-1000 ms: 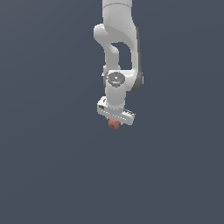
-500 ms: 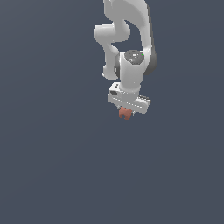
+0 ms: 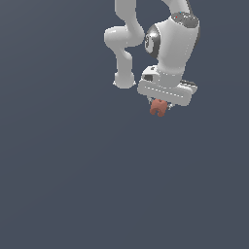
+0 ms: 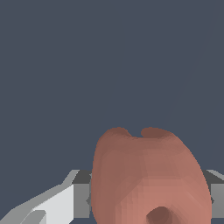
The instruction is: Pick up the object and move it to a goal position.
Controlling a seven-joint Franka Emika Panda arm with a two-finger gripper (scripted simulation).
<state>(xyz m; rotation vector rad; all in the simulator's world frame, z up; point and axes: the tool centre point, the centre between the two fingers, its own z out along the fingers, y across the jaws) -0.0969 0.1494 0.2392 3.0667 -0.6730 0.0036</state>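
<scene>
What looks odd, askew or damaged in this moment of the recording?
Nothing stands out. The small reddish-orange rounded lump sits beneath the white gripper, its dark notch pointing down in the exterior view, and fills much of the wrist view looking whole. The grey surface around shows no mark.

Pretty flat, even render lighting on a dull slate-grey background, no glare anywhere. The white arm (image 3: 170, 46) is lit from above with soft grey shading underneath. Edges look jaggy and low-res. The orange lump (image 4: 148, 175) up close is rounded, with faceted shading.
</scene>
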